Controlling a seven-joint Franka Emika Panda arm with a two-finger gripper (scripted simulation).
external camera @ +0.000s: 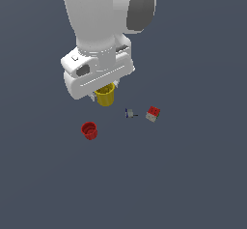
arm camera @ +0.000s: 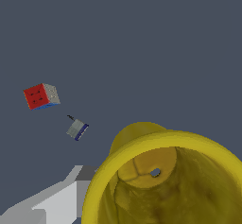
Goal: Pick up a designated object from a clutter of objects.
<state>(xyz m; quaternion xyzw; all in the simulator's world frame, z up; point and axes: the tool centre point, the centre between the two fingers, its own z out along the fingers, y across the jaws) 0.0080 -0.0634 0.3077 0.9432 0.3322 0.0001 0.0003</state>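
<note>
The small yellow plastic cup (external camera: 106, 95) sits under the gripper (external camera: 103, 95). On the exterior view's right lie the tiny grey-blue piece (external camera: 130, 113) and red-and-white cube (external camera: 153, 114); the red plastic cup (external camera: 89, 130) sits apart.

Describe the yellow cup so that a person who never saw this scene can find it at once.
Find the big white robot arm and follow it down to its gripper. The yellow cup sits directly under it, partly hidden. It is the only yellow item; the red cup has the same shape but lies apart, toward the exterior view's left.

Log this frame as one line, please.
gripper: at small yellow plastic cup, closure unclear | untouched: red plastic cup; grey-blue piece; red-and-white cube
</note>
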